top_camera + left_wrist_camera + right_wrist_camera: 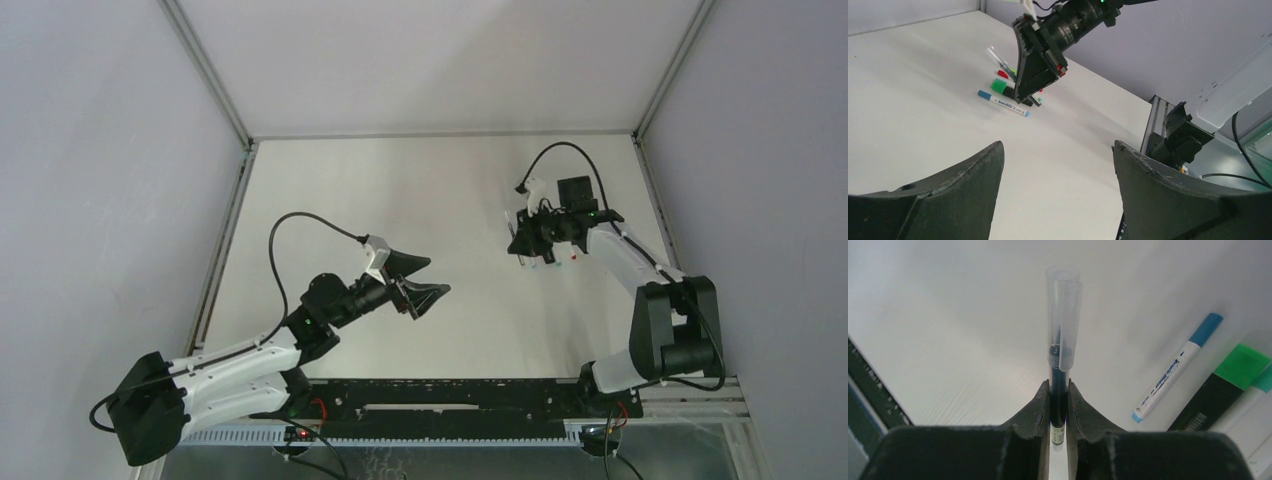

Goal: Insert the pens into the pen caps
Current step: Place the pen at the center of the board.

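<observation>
Closest to the lens: dark fingers [1033, 415] of right gripper [1058, 387], drawn in tight on either side of thin black pen [1058, 400]. Hardly any gap visible at either flank of the barrel; pressing on it or merely flanking it, cannot tell. Pen pointing straight away from the wrist, front end seated inside clear cap [1064, 310], dark tip showing through the plastic. Whole assembly down low over the tabletop [400, 190], at its far right part in the overhead view.

Just right of the fingers in the right wrist view: white pen [1168, 380] with blue cap [1209, 326], lying flat on the tabletop, slanted, apart from the gripper. Further right, side by side: black marker [1205, 405] with chunky green cap [1243, 365] on its far end, then teal-capped pen [1263, 380], cut off by the frame edge.

Seen from the left wrist: same cluster lying under and beside the right gripper, with small red cap [1002, 74] among it, too small for detail.

Left gripper [438, 277]: jaws spread wide, nothing between them, raised above the tabletop near its middle, facing the cluster, well apart from pens and caps.
</observation>
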